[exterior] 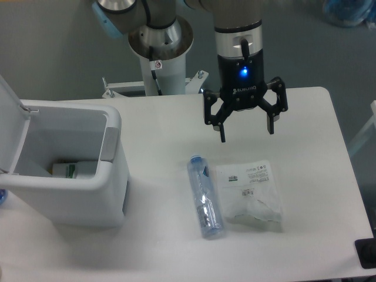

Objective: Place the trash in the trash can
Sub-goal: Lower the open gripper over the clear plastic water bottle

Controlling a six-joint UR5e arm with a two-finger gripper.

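A clear bluish plastic bottle (204, 197) lies on its side on the white table, its length running toward the front edge. Right beside it lies a flat transparent plastic bag (251, 194) with small printed labels. My gripper (247, 133) hangs open above the table, just behind the bottle and bag, with nothing between its black fingers. The white trash can (70, 194) stands at the left with its lid (10, 108) swung up and open. Inside it some white and green items show.
The arm's white pedestal (160, 59) rises behind the table. The table's right edge (351, 176) runs well away from the bag. A dark object (367, 254) sits at the lower right corner.
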